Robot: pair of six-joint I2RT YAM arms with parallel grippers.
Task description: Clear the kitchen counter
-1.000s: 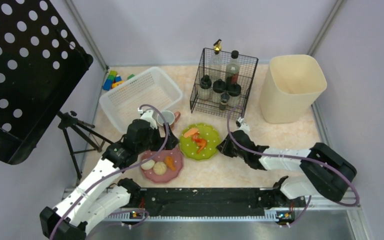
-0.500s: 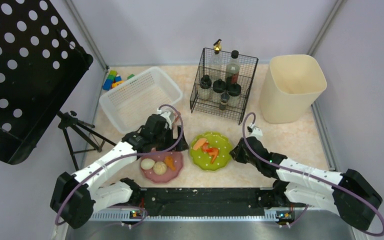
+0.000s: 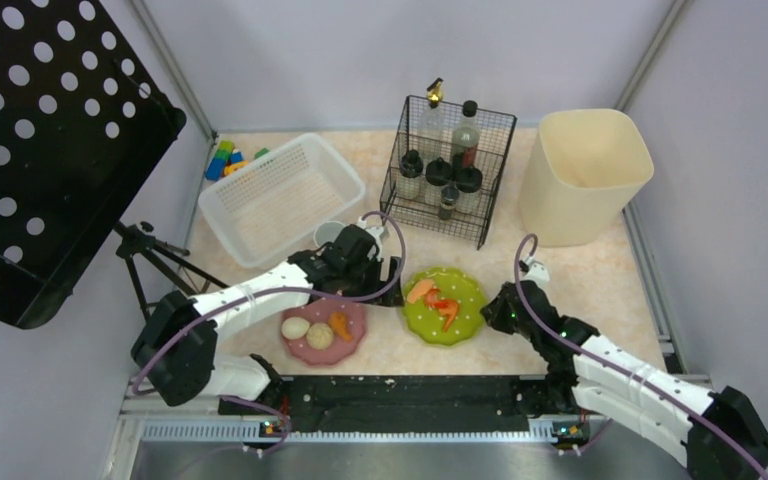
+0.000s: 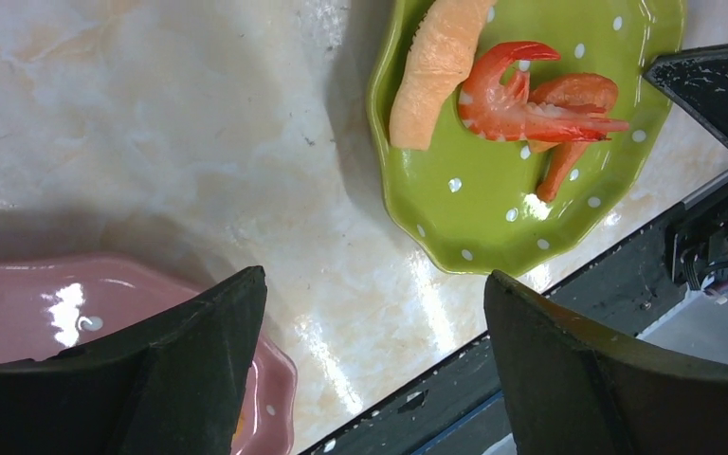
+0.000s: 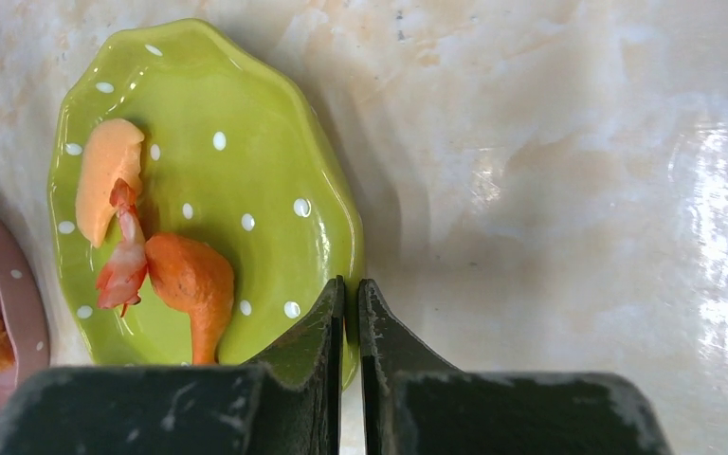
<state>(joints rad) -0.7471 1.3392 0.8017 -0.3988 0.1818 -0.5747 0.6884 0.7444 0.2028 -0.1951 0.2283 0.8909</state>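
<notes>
The marbled kitchen counter [image 3: 560, 275] holds a green dotted plate [image 3: 445, 305] with a salmon slice, a shrimp and an orange piece. My right gripper [image 3: 490, 306] is shut on the plate's right rim, and the right wrist view shows its jaws pinching that rim [image 5: 351, 289]. A pink plate [image 3: 323, 330] with two pale buns and a fried piece lies to the left. My left gripper [image 3: 388, 278] is open and empty, hovering between the two plates. In the left wrist view [image 4: 374, 284] it has the green plate [image 4: 521, 180] to its right and the pink plate [image 4: 57, 303] to its left.
A white basket [image 3: 280, 195] stands at the back left with a grey mug [image 3: 328, 234] by its near corner. A wire rack of bottles [image 3: 448, 170] and a cream bin [image 3: 582, 175] stand at the back. Toy blocks [image 3: 228, 158], a tripod [image 3: 155, 262] and a black perforated panel [image 3: 50, 140] are at the left.
My right gripper has drawn the green plate to the right and a little nearer. My left gripper has moved right, away from the mug, to between the plates.
</notes>
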